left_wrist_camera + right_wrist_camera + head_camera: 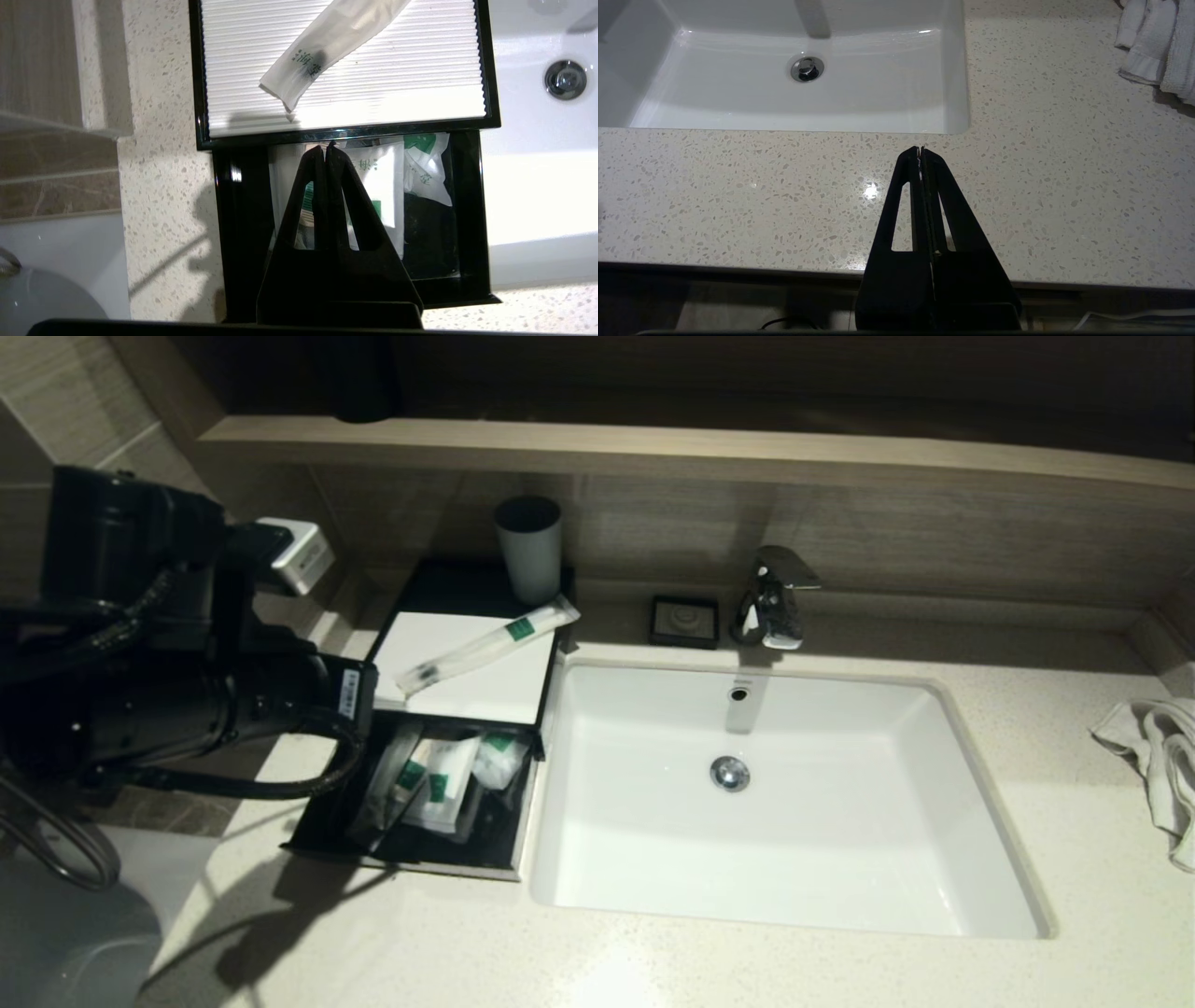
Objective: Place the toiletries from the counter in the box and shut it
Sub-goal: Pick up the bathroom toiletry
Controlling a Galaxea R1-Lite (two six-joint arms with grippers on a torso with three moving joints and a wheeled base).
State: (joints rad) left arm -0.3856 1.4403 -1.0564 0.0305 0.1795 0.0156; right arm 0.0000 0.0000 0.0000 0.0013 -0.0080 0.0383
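Observation:
The black box (322, 831) stands on the counter left of the sink, with its drawer pulled out toward me. Several white sachets with green marks (439, 784) lie in the drawer, and they also show in the left wrist view (380, 186). A long white toiletry packet (490, 644) lies slanted on the box's white ribbed top (485, 695), also in the left wrist view (327, 42). My left arm (187, 709) reaches in from the left. My left gripper (327, 147) is shut and empty above the open drawer, tips near the top's front edge. My right gripper (920, 150) is shut and empty over the counter's front.
A white sink (775, 905) with a chrome faucet (773, 597) fills the middle. A grey cup (529, 549) stands on the black back part of the box's top. A small black dish (684, 621) sits by the faucet. A white towel (1158, 756) lies at the far right.

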